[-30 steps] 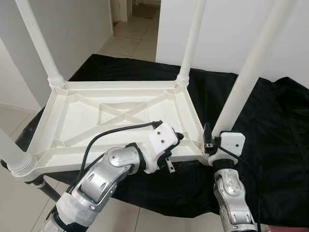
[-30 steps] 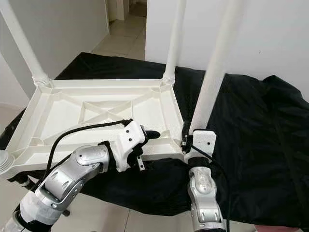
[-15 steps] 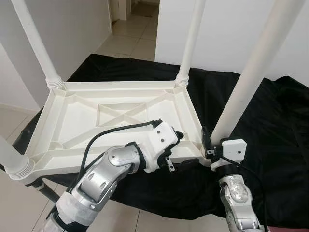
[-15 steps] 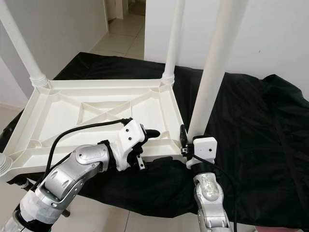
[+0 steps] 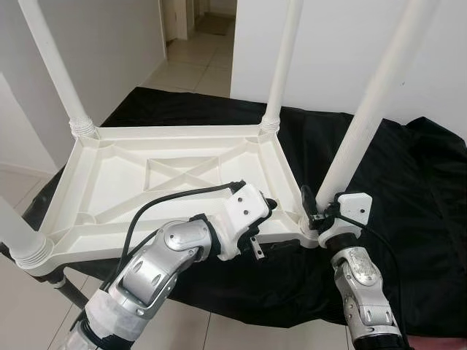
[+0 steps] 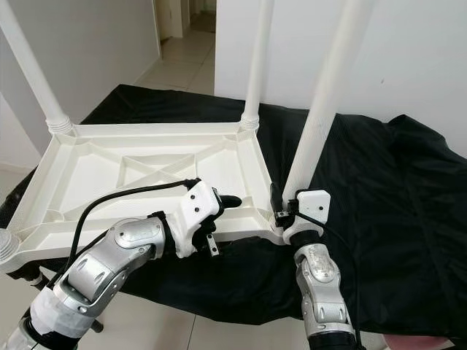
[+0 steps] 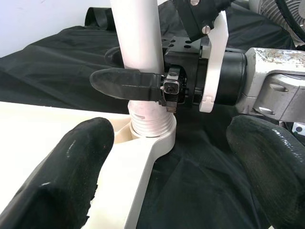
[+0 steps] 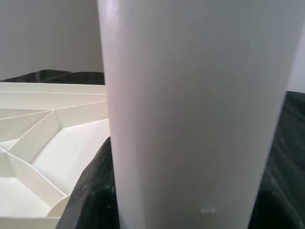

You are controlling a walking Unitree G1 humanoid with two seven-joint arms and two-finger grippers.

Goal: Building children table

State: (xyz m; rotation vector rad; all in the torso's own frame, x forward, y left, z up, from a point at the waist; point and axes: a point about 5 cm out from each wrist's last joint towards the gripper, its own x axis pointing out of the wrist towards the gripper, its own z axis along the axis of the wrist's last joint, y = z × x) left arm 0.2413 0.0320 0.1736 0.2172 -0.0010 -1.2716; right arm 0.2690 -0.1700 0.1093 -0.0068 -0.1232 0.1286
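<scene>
The white plastic children's table (image 5: 182, 171) lies upside down on a black cloth, its legs pointing up. My right gripper (image 5: 315, 211) is shut on the near right leg (image 5: 372, 109), just above its threaded socket at the table's corner. In the left wrist view one of its black fingers (image 7: 124, 83) presses against that leg (image 7: 138, 47). My left gripper (image 5: 266, 215) hovers open by the table's near rim, pointing at the same corner, its fingers (image 7: 71, 162) spread wide with nothing between them. In the right wrist view the leg (image 8: 195, 114) sits very close.
Three other legs stand at the far left (image 5: 55, 65), far right (image 5: 284, 58) and near left (image 5: 14, 233) corners. The black cloth (image 5: 408, 189) spreads to the right. Tiled floor (image 5: 190, 73) and a doorway lie behind, with white walls on both sides.
My right forearm has swung a little to the right while the gripper stays shut on the near right leg. The left gripper has not moved.
</scene>
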